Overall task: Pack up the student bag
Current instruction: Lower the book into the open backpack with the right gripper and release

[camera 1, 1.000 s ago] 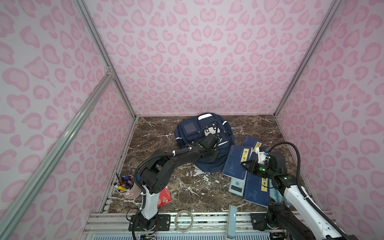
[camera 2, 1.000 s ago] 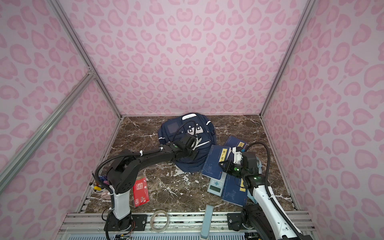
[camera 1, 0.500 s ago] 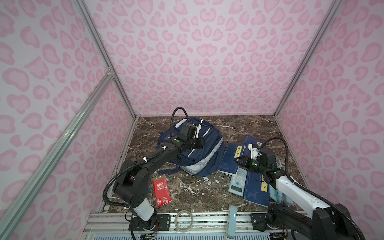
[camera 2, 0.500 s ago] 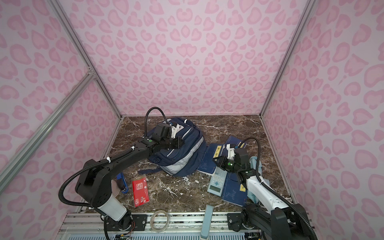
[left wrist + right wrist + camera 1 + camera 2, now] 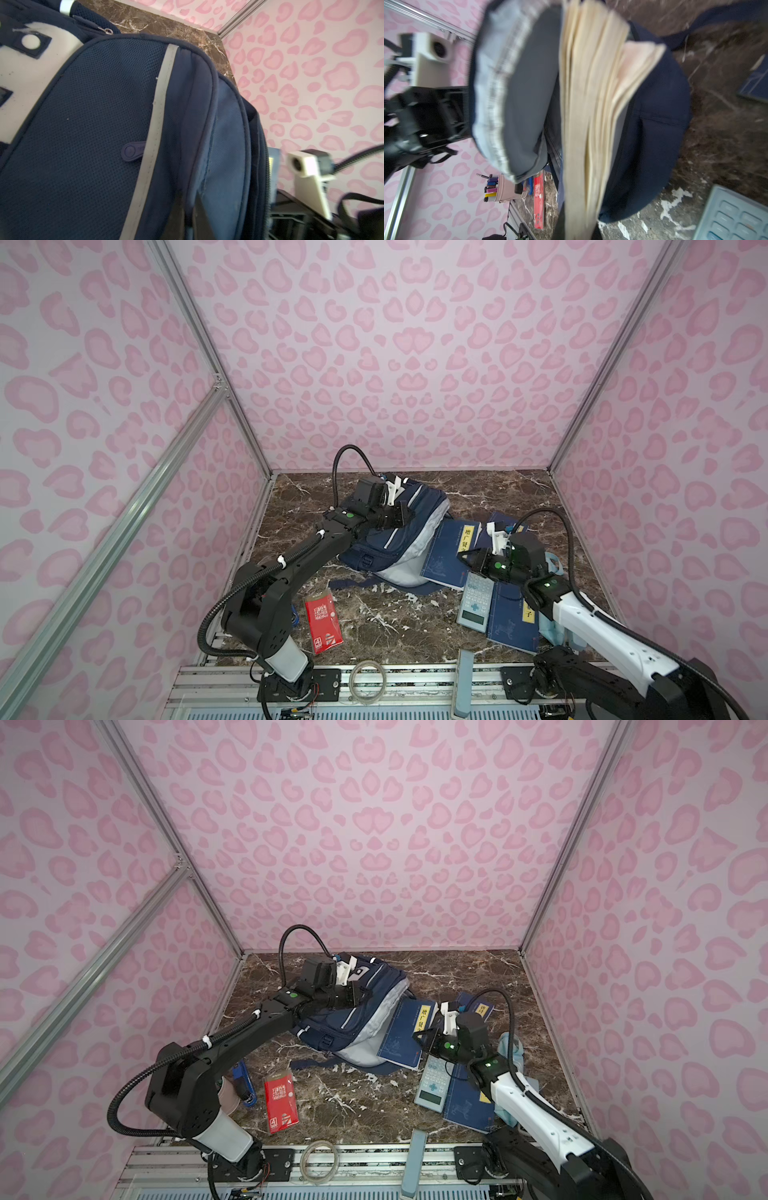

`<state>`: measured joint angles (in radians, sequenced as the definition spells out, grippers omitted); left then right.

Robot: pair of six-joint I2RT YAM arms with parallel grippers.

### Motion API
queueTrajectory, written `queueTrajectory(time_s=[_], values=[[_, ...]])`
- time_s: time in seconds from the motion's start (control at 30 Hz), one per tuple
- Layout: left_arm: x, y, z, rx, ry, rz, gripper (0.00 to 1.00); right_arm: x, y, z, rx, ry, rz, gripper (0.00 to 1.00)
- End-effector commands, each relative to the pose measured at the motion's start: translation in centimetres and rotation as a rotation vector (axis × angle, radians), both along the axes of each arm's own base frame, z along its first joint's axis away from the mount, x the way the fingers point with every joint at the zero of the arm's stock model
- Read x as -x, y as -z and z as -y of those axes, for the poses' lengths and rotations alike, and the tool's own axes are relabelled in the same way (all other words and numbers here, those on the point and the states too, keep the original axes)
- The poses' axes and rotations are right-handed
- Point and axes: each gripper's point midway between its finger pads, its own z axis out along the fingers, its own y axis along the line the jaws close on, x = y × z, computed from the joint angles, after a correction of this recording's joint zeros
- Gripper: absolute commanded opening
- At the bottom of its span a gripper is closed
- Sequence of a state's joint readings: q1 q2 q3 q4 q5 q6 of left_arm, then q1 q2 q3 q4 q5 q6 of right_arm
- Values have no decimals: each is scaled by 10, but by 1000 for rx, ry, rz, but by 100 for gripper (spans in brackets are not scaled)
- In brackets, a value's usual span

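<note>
Pink-spotted walls (image 5: 415,364), marble tabletop (image 5: 395,622); left gripper (image 5: 400,516) tight on student bag (image 5: 409,541), right gripper (image 5: 464,558) apparently tight on book (image 5: 442,568).

Top views look down — both wrist views close on student bag (image 5: 93,124).

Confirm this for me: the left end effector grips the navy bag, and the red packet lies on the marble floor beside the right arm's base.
One detail is wrong. The red packet lies beside the left arm's base, not the right arm's, as both top views show. The rest stands: the left end effector grips the student bag, and the packet lies on the marble floor.
</note>
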<state>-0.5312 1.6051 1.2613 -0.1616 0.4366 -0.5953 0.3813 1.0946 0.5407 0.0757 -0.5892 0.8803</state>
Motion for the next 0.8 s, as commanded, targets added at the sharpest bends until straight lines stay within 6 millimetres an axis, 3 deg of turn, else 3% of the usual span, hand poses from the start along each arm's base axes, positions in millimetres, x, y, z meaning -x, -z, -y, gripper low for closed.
queueTrajectory(time_s=[0.0,0.13,0.23,0.3,0.43,0.5,0.57,0.67,0.73,0.77], values=[[1,-32,6,98,35,69,3,-24,-30,-28,-99,-91,138,0],[5,-35,8,122,57,59,3,-55,-28,-53,-109,-72,182,0],[5,-40,8,147,52,58,3,-87,-9,-75,-88,8,183,0],[2,-42,5,147,46,60,3,-108,1,-90,-165,80,180,0],[-1,-48,0,160,39,60,3,-146,26,-149,-267,60,105,0],[-1,-47,-4,158,29,56,3,-158,37,-165,-274,59,93,3],[-2,-41,-10,155,16,49,3,-163,51,-174,-234,54,65,16],[-7,-29,-23,135,-30,37,3,-155,62,-174,-190,33,49,57],[-10,-19,-29,111,-62,32,3,-146,67,-165,-138,28,40,71],[-12,-14,-32,96,-84,32,3,-141,68,-159,-105,22,37,73]])
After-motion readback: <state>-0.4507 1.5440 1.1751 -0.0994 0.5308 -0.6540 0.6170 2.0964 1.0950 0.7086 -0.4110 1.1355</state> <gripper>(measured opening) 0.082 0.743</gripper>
